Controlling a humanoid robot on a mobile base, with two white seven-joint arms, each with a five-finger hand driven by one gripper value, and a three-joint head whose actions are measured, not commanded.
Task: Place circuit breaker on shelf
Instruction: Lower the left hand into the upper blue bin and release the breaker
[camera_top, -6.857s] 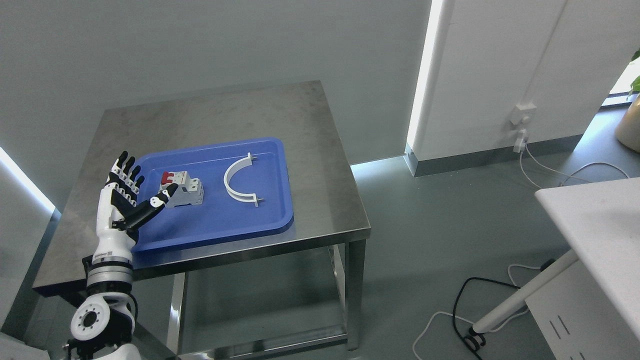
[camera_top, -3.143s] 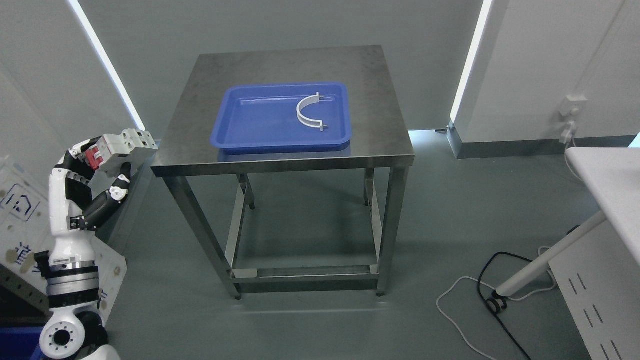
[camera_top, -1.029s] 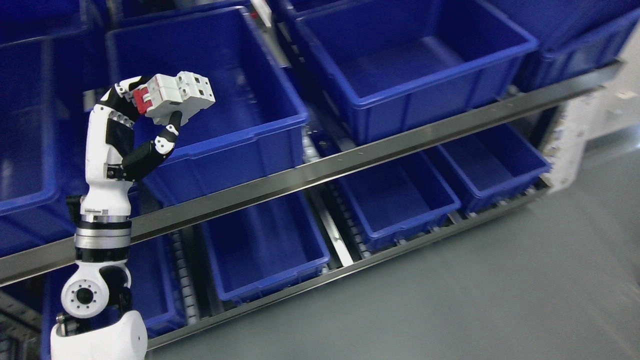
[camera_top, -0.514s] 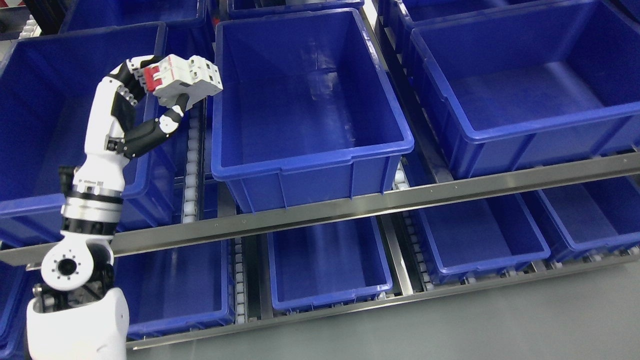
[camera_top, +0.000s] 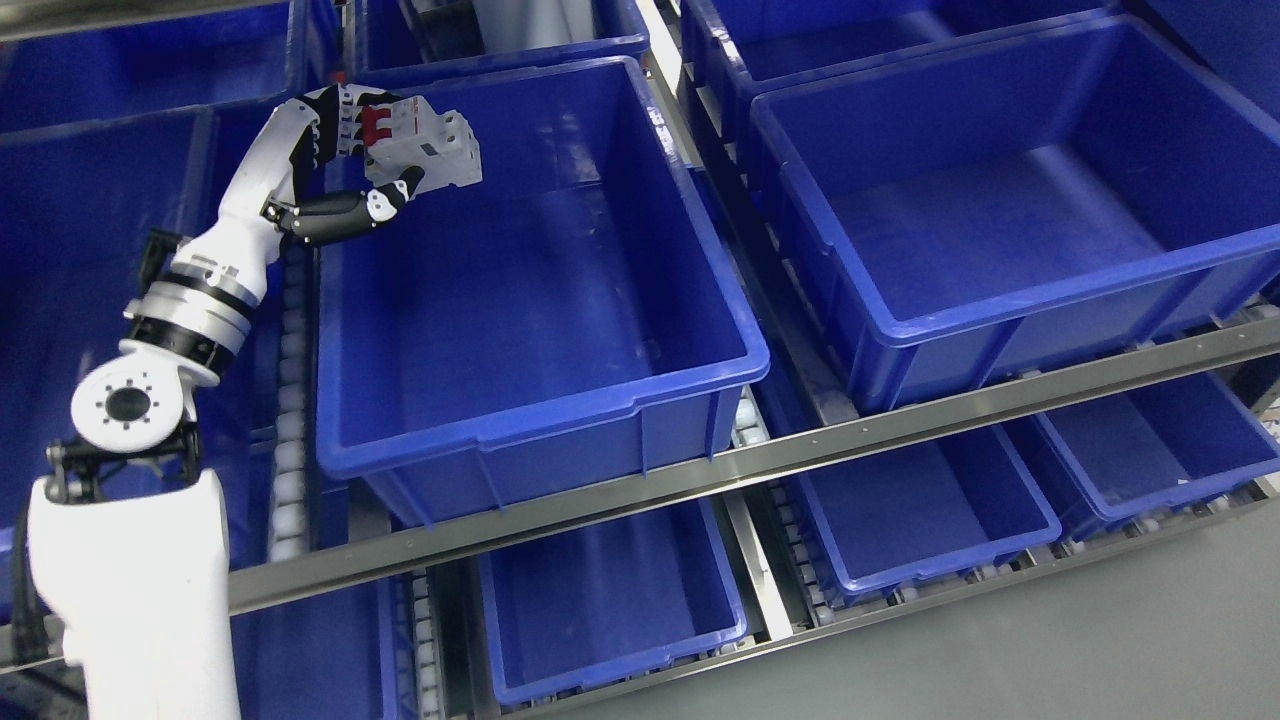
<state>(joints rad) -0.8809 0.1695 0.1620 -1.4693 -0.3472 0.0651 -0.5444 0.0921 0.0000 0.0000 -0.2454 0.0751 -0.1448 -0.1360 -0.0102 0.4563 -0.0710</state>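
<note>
- My left hand (camera_top: 345, 150) has its fingers (camera_top: 340, 122) curled round the white circuit breaker with red switches (camera_top: 420, 150), thumb beneath.
- I hold it above the far left corner of the large blue plastic bin (camera_top: 530, 400) on the upper shelf.
- Steel shelf rail (camera_top: 760, 462) runs below; another blue bin (camera_top: 1000, 310) sits just right.

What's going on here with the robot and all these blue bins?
The left robot hand is gripping a white circuit breaker with red switches, held in the air over the far left corner of a large blue bin on the upper shelf rail. The breaker is not yet released. The bin under it looks empty. The right arm is out of view.
</note>
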